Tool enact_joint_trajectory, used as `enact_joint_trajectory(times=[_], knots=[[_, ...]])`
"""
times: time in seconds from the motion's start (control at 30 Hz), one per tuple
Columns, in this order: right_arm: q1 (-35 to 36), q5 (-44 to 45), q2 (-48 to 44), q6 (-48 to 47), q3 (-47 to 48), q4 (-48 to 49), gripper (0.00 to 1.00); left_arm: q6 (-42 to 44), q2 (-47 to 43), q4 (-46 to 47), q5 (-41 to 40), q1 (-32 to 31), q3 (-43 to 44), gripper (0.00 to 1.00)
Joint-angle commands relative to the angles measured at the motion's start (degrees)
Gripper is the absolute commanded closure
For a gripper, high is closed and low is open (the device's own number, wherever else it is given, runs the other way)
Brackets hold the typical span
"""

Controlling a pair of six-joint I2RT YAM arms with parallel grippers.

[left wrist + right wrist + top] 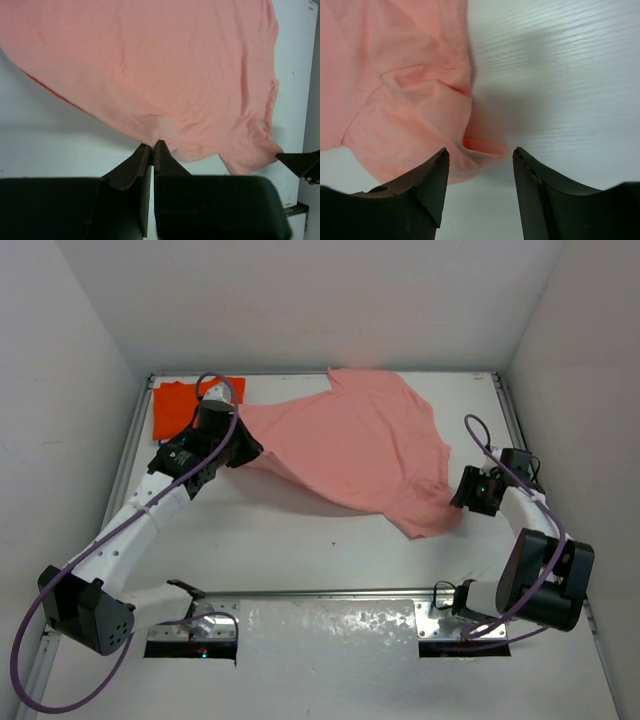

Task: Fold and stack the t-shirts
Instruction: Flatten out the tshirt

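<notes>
The salmon-pink t-shirt [360,445] lies spread and rumpled across the middle and back of the table. My left gripper [243,448] is shut on its left edge; in the left wrist view the fingertips [153,146] pinch a fold of the pink cloth [150,65]. My right gripper [462,492] is open at the shirt's right sleeve corner; in the right wrist view [480,152] the sleeve hem [482,145] lies between the open jaws, not gripped. The orange t-shirt [178,405] lies folded at the back left corner. A bit of blue cloth shows at its near edge.
White walls close the table on three sides. A metal rail [330,593] runs along the near edge by the arm bases. The right arm's purple cable [480,435] loops above the table's right side.
</notes>
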Motion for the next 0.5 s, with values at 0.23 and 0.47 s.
enact_joint_trajectory(times=[0.23,0.47], knots=[[-2.9,-2.5,1.1,-2.6,2.2,2.6,0.55,1.4,-0.2,2.5,-0.8,-0.8,2.5,1.0],[-4.7,-13.8,2.2,-4.5,-2.3,6.3,0.55,1.6,-0.6,2.0,-1.3,-0.7,2.5,1.0]])
